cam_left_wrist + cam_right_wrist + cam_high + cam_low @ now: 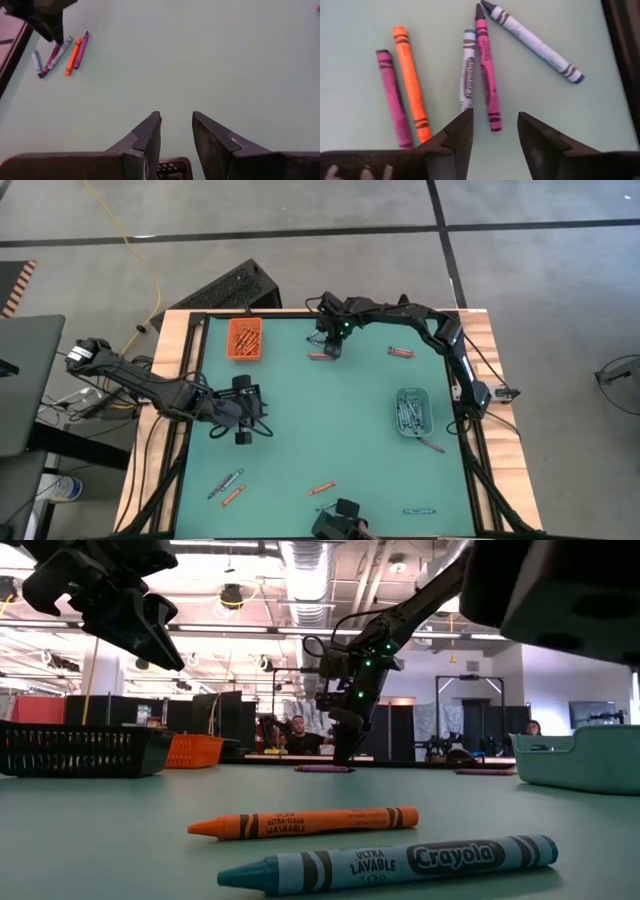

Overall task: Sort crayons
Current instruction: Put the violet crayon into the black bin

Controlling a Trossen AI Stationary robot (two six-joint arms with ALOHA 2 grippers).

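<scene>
Several crayons (487, 75) lie flat in a loose cluster on the green table near its far edge: a pink one (392, 95), an orange one (410, 82), two white-wrapped ones and a magenta one. My right gripper (495, 130) hangs open just above them, pointing steeply down, with its fingertips on either side of the magenta crayon's near end. The high view shows this gripper (330, 346) beside the cluster (320, 356). My left gripper (176, 132) waits open above the table's left middle (243, 408), with nothing between its fingers.
An orange tray (245, 338) sits at the far left and a teal-green tray (411, 410) holding crayons at the right. A black tray (70, 750) stands on the left. Loose crayons lie near the front edge (321, 488), at the front left (228, 486) and at the far right (400, 352).
</scene>
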